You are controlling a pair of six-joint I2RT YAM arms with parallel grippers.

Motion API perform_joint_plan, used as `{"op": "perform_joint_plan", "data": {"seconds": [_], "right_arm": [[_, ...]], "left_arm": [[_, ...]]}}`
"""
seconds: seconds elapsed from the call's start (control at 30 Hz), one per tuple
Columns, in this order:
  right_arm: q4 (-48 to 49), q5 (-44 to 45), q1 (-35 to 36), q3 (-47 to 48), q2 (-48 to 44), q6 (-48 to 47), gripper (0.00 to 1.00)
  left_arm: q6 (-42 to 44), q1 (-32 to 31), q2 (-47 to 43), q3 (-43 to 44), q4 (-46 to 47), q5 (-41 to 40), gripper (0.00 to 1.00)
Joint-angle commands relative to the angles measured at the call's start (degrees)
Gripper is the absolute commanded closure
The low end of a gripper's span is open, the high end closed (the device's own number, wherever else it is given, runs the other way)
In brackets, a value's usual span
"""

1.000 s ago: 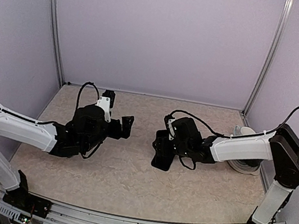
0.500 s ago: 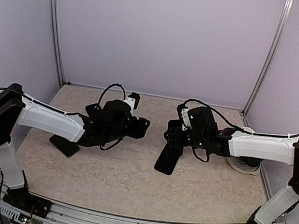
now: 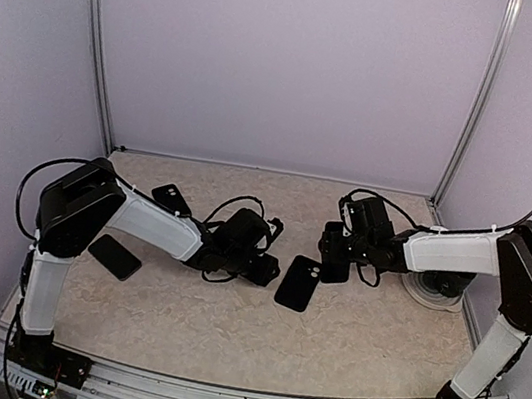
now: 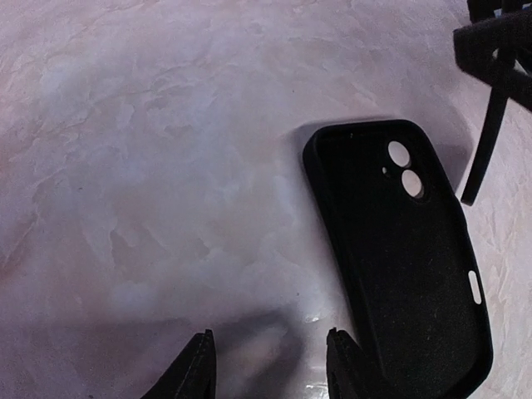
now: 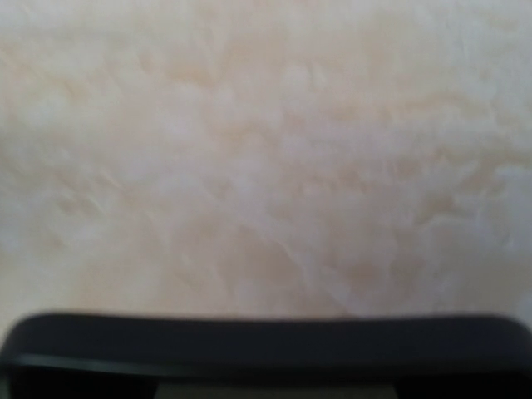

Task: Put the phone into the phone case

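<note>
The black phone case (image 3: 298,284) lies open side up in the middle of the table, its two camera holes toward the back. In the left wrist view the phone case (image 4: 399,258) fills the right side. My left gripper (image 3: 265,266) hovers low just left of it. Its jaws are open, and only bare table shows between them (image 4: 268,334). My right gripper (image 3: 331,259) sits just right of and behind the case. It is shut across a flat black slab, the phone (image 5: 266,341), whose edge spans the whole bottom of the right wrist view.
Two more flat black items lie at the left, one (image 3: 115,257) near the left arm's elbow and one with camera holes (image 3: 170,197) farther back. A white round object (image 3: 434,290) sits at the right edge under the right arm.
My left arm has swung from the left side to the middle, down beside the case, and its jaws have narrowed. The right gripper has pulled back right, off the case.
</note>
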Motion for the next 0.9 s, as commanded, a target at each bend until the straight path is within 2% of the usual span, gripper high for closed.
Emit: {"op": "perform_joint_plan", "data": {"seconds": [0.0,0.3,0.47,0.7,0.87], "right_arm": [[1.7,3.5,-0.3,1.8,1.1,-1.2,0.74],[4.3,2.2,-0.3,1.9,5.5,-1.3,0.75],[5.9,-0.1,0.2,3.7,7.3,-2.0,0.76],[5.2,-1.3,1.9,4.9,6.9,-2.0,0.76],[4.3,-0.3,1.9,4.4,2.7,-3.1,0.76]], "left_arm": [[2.5,-0.7,0.9,3.4,-5.7,-0.1,0.54],[5.5,-2.2,1.2,2.0,-11.5,4.0,0.56],[8.2,-3.1,-1.1,-0.8,-7.9,10.3,0.54],[10.2,-6.1,0.7,1.7,-7.4,11.8,0.54],[9.0,-5.4,-2.0,-0.5,-5.1,13.5,0.54]]}}
